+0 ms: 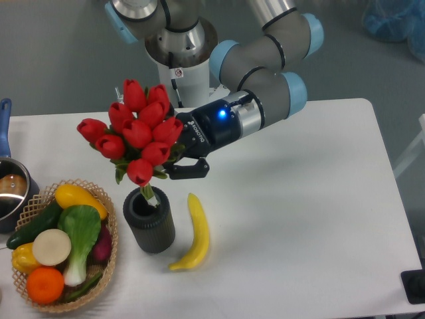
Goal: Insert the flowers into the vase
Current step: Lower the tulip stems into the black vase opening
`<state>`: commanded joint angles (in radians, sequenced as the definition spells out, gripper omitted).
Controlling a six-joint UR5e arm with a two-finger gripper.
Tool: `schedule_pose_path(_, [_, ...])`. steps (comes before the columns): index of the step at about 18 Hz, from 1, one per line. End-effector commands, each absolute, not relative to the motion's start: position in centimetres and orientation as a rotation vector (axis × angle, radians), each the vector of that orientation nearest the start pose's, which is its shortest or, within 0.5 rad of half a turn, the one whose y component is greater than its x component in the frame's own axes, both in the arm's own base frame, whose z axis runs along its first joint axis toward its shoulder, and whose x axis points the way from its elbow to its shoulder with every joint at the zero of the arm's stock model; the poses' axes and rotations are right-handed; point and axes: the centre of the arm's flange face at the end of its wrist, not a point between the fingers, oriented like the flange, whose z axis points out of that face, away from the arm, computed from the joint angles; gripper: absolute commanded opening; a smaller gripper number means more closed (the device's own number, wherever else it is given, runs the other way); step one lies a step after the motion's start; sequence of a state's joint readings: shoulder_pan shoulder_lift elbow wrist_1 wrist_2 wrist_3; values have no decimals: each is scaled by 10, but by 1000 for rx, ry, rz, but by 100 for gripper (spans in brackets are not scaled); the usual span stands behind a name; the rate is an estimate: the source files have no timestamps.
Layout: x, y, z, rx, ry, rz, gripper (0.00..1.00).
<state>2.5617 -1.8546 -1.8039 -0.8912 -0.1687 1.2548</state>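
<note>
Camera view: hand [174, 161] grasps the flowers [136, 129], stems dipping into the vase [149, 220].

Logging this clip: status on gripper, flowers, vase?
Gripper shut on flowers. Stems already in the vase mouth. Banana lies beside vase, not blocking.

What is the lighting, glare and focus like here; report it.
Fixed camera: even, diffuse light, with soft shadows beside the vase and banana; a blue LED glows on the gripper wrist; the flowers look sharp, their reds saturated; the pot is cropped at the left edge.
</note>
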Motion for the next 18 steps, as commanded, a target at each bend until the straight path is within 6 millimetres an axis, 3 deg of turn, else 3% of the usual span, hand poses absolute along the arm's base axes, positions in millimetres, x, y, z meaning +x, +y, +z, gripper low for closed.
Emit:
schedule_pose_path(15, [-335,497,377,-1410,274,-671,45])
schedule_pose_path(18, [-338,499,363,-1416,256,-685,45])
